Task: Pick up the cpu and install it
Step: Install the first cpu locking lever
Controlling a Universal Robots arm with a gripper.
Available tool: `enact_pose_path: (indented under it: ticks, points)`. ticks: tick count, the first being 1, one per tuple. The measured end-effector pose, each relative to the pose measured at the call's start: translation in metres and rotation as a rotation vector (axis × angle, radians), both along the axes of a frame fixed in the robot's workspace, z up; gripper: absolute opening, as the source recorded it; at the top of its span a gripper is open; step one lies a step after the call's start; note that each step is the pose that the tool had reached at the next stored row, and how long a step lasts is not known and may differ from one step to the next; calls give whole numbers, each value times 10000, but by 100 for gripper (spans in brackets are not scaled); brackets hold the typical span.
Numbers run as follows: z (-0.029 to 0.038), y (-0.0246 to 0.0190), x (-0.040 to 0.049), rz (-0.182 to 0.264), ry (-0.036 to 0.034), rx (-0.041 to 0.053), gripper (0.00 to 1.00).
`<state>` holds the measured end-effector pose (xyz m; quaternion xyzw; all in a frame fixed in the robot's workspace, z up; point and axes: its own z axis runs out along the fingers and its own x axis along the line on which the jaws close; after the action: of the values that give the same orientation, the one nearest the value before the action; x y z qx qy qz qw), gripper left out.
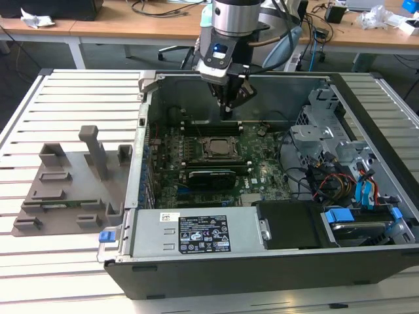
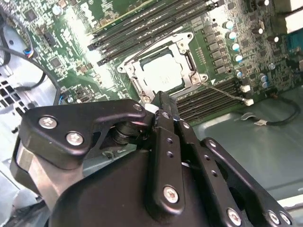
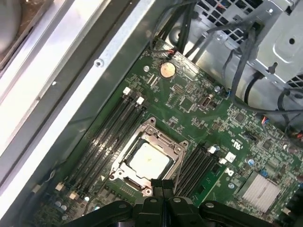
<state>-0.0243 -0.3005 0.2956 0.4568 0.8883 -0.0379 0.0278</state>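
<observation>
The cpu (image 1: pixel 215 147), a pale silvery square, lies flat inside the metal socket frame (image 1: pixel 216 139) on the green motherboard (image 1: pixel 262 171) within the open computer case. In both wrist views the cpu (image 2: pixel 163 75) (image 3: pixel 149 160) sits seated in the frame, with nothing on top of it. My gripper (image 1: pixel 228 108) hangs above the board, a little behind the socket toward the case's back wall. Its black fingers (image 3: pixel 159 185) are pressed together with nothing between them; they also show in the second wrist view, fingertips (image 2: pixel 162 100) just short of the socket's edge.
Memory slots (image 3: pixel 106 137) flank the socket on both sides. A black card (image 1: pixel 211 175) stands in front of it, and a power supply (image 1: pixel 196 234) fills the case front. Drive cage and cables (image 1: pixel 340 163) crowd the exterior view's right. A grey fixture tray (image 1: pixel 72 190) lies left of the case.
</observation>
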Motion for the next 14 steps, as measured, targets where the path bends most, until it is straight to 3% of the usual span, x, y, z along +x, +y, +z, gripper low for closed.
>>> enact_pose_path:
  ticks: [14]
  points:
    - [0, 0, 0, 2159, 1, 0, 11]
